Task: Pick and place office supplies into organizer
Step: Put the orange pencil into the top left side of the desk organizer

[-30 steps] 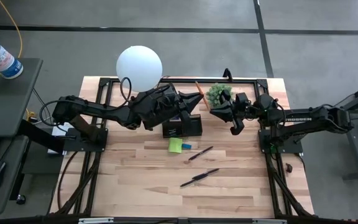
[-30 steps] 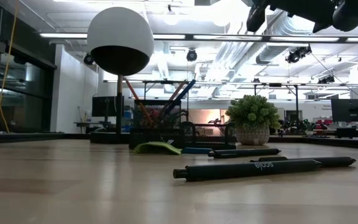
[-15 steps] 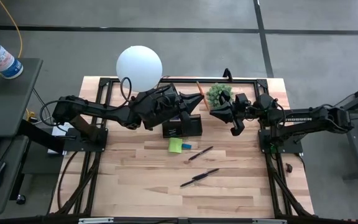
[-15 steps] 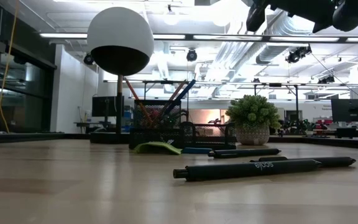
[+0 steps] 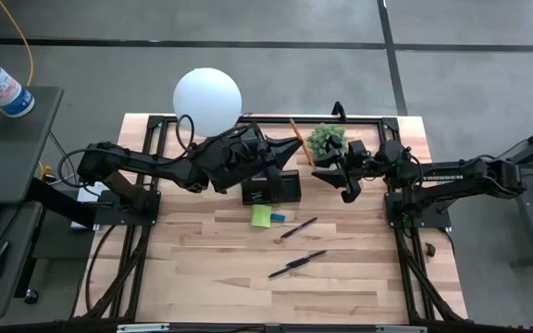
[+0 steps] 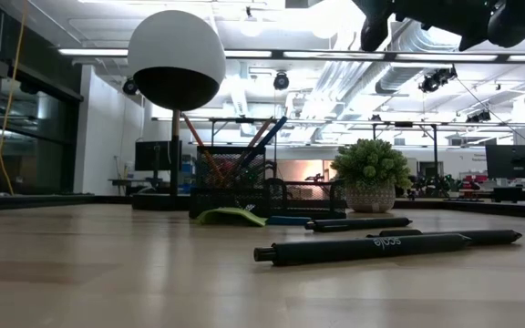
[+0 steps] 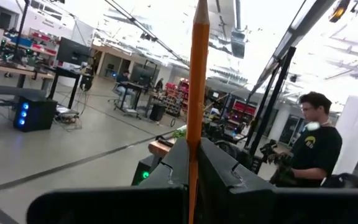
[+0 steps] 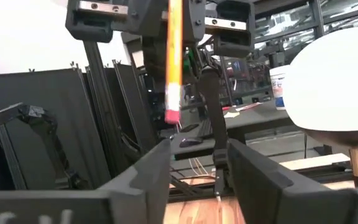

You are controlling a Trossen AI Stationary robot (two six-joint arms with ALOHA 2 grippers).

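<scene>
- Left wrist view: shows the left tool [image 7: 191, 155] clenched on an orange pencil [image 7: 197, 74], with the shaft rising straight out between the two fingers.
- Shows also a person [image 7: 316, 143] in a dark shirt standing in the room beyond.
- Right wrist view: shows the right tool [image 8: 194, 162] released, fingers apart, nothing between them.
- Catches the pencil's pink eraser end hanging just above that gap, not touching either finger.
- High view: places both tools above the far middle of the table [image 5: 202, 277], tips facing each other, the pencil between them.
- Puts the organizer [image 5: 271, 188] under the left tool, at 12 o'clock from the table's centre.
- Finds a green sticky-note pad [image 5: 261, 215] at 6 o'clock of the organizer, close by, with a small blue block [image 5: 278, 217] touching it at 3 o'clock.
- Finds one dark pen [image 5: 299, 227] at 5 o'clock of the organizer and a second dark pen [image 5: 296, 264] farther along the same direction, both flat on the wood.
- Sets a potted plant [image 5: 326, 139] at 1 o'clock of the organizer and a white globe lamp [image 5: 207, 100] at 10 o'clock.
- Low view: shows pencils and pens standing tilted in the organizer's tall compartment.
</scene>
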